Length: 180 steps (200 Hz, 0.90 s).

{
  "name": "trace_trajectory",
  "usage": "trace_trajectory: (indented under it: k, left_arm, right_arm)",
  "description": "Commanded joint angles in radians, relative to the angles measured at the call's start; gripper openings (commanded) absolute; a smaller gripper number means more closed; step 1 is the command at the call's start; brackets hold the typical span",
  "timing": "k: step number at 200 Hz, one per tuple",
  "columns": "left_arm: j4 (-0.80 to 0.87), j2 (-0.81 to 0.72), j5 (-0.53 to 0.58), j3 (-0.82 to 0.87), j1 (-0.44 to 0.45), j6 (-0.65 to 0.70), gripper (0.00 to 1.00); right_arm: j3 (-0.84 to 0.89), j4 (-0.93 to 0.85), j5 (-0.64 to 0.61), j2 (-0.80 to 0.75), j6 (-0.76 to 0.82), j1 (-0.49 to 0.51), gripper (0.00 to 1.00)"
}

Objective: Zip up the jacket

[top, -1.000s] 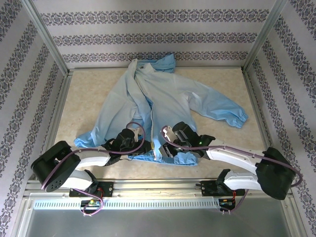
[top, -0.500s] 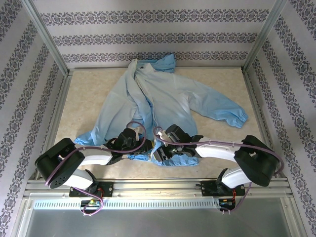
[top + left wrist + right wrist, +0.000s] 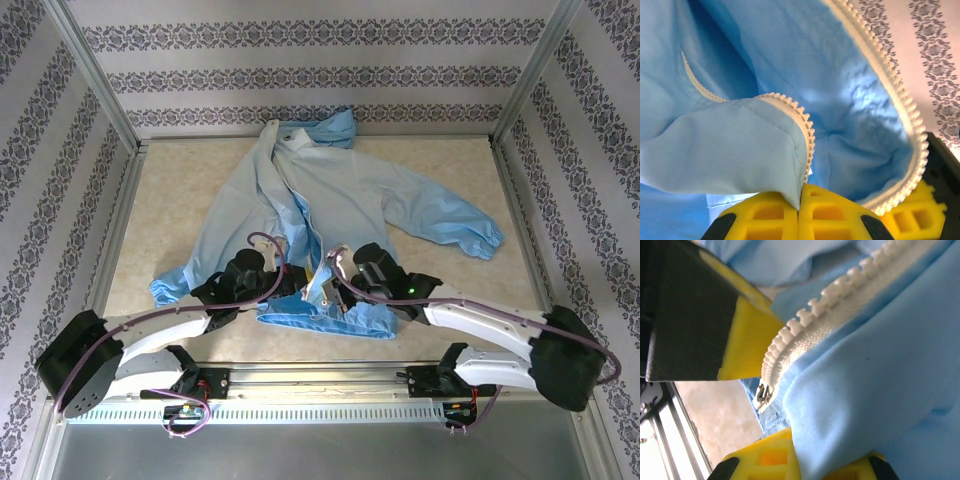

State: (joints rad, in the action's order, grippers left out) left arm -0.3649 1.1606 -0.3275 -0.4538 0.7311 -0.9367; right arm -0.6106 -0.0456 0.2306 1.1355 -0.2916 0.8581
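- Top view: thin, smooth light-blue jacket [image 3: 350, 200] lying flat on the mottled beige table [image 3: 170, 190]. Hood toward the far wall, one sleeve out to the right with a gathered cuff, the other down to the left. Front open, deeper blue along the hem nearest the arms.
- Top view: left pincer [image 3: 288, 287] and right pincer [image 3: 338, 288] close together at the lower front edge, one on each side of the opening. Cloth raised in a small peak between them; gap of the fingers not readable from here.
- Top view: striped, patterned wallpaper [image 3: 320, 75] on three sides; bare metal frame rail [image 3: 320, 375] along the near edge.
- Left wrist view: left pincer [image 3: 800, 212] fully closed, yellow hollow-celled pads meeting on a folded corner of jacket [image 3: 840, 65]. Fold edged with white moulded zipper [image 3: 807, 135] teeth. Second row of teeth curving down the right side to another yellow block at lower right.
- Right wrist view: right pincer [image 3: 805, 465] clamped on a thick fold of jacket [image 3: 880, 380], cloth softly creased. Chunky white zipper [image 3: 815, 325] teeth on a diagonal, ending in a small dull metal piece. Black-backed yellow pad just beside the teeth at upper left; beige table [image 3: 725, 410] below.
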Motion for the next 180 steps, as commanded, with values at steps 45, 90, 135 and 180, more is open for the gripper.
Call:
trace_trajectory:
  k: [45,90,135,180]
  left_arm:
    - [0.024,-0.037,-0.053,-0.022,-0.007,0.087,0.0]
    - [0.013,-0.069,-0.126,-0.022,-0.004,0.095,0.0]
    - [0.042,-0.118,-0.077,-0.015,-0.005,0.109,0.0]
    - [0.075,-0.185,0.021,-0.001,-0.025,0.132,0.0]
  right_arm:
    - [-0.096,-0.156,-0.131,-0.068,0.161,-0.027,0.0]
    - [-0.135,-0.201,-0.17,-0.074,0.146,-0.06,0.0]
    - [-0.137,-0.191,-0.089,-0.079,0.17,-0.071,0.0]
    - [-0.092,-0.135,0.11,-0.128,0.163,-0.108,0.0]
